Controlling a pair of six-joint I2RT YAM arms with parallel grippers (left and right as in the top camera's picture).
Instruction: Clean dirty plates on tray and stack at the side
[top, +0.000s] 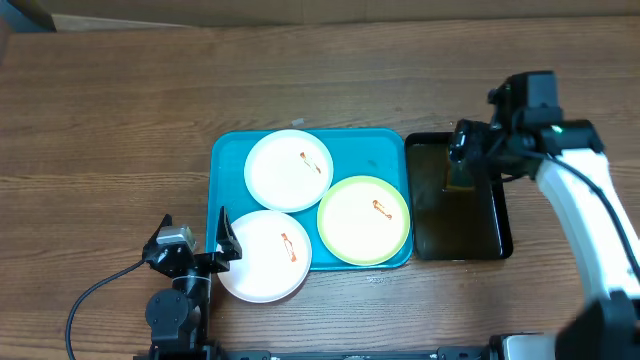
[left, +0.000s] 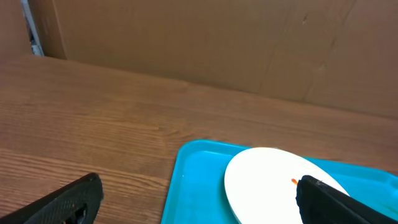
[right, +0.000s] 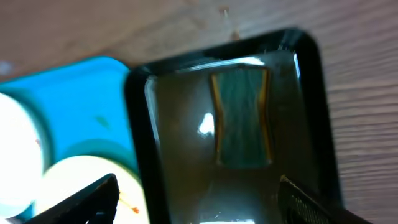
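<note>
The turquoise tray (top: 226, 158) holds three dirty plates, each with an orange-red smear. One white plate (top: 288, 170) lies at the back. A second white plate (top: 262, 258) overhangs the tray's front left edge. The pale yellow plate with a green rim (top: 363, 220) lies at the right. My left gripper (top: 194, 233) is open and empty, straddling the tray's left edge (left: 193, 180), with one finger over the near white plate (left: 267, 183). My right gripper (top: 465, 150) is open and empty above the sponge (right: 241, 115). The yellow plate (right: 71, 171) shows beside its left finger.
A smaller black tray (top: 497, 225) stands right of the turquoise tray and holds the green sponge with yellow edges (top: 458, 180). Its rim also shows in the right wrist view (right: 140, 130). Brown cardboard (left: 217, 43) stands behind the wooden table (top: 110, 130).
</note>
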